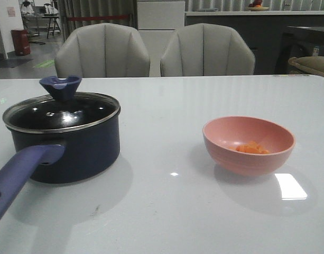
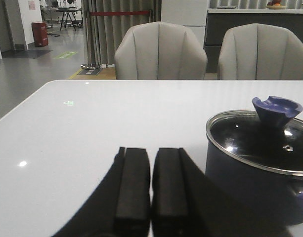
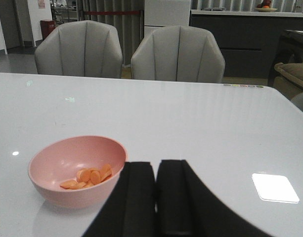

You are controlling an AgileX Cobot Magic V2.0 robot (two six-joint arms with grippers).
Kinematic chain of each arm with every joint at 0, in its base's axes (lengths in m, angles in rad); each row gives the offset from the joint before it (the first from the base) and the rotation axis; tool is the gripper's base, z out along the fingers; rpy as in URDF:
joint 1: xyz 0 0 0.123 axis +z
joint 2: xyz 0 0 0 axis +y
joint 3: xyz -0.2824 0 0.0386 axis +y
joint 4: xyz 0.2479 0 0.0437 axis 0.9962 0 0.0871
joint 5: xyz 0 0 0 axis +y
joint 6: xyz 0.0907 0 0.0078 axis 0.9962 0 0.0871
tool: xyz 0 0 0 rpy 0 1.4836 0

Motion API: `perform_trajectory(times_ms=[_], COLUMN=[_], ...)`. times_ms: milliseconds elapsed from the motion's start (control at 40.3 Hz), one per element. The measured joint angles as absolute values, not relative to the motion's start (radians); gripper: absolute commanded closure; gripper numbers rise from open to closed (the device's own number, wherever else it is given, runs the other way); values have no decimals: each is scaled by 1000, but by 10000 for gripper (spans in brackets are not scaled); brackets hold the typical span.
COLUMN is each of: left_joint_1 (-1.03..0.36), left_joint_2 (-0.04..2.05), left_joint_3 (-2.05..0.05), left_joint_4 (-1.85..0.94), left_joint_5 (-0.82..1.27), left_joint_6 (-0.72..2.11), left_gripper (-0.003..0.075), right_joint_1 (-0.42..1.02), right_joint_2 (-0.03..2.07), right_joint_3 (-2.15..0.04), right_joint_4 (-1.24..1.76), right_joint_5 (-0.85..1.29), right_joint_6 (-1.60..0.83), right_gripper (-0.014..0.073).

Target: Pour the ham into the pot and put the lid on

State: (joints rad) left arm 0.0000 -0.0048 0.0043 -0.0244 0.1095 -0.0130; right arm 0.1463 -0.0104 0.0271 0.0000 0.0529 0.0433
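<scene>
**White table, pot covered, ham in the bowl**

White and glossy, the table [image 1: 167,211] runs wide under both arms, with two grey chairs [image 1: 102,50] drawn up at its far edge and a dim room beyond them.

Left gripper [image 2: 151,197]: its two black fingers stand together, with only a thin slit between them and nothing held. The pot [image 2: 255,182] sits just ahead of it and toward the robot's middle, near but apart. The lid [image 2: 260,140] lies seated on the pot's rim, knob up. On the gripper's outer side the table is bare right out to its left edge, which slants away toward the far corner.

In the front view the pot's handle [image 1: 19,172] points back toward the robot's side of the table.

Right gripper [image 3: 156,197]: fingers together too, clamped on nothing. A pink bowl [image 3: 77,170] stands just ahead and inward of it, not touching, with the ham [image 3: 89,177] lying in its bottom. Outward of this gripper the surface is open as far as the right edge.

Pot and bowl stand well apart, with bare table between them.
</scene>
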Motion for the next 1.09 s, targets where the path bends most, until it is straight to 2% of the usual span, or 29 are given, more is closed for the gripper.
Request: perform_trajectory(times_ms=[769, 943, 1091], left_joint_1=[0, 0, 0], left_joint_2=[-5, -5, -5], left_joint_3=[4, 4, 4], left_joint_4=[-24, -24, -24], left_joint_5=[107, 30, -135], left_joint_6=[-13, -13, -13], left_gripper=[607, 607, 607], right_joint_1=[146, 146, 146], right_joint_2=[-10, -10, -10], right_joint_3=[27, 27, 27], right_joint_4=[0, 0, 0], right_joint_5=[53, 53, 53], right_joint_6=[43, 43, 43], right_gripper=[450, 450, 450])
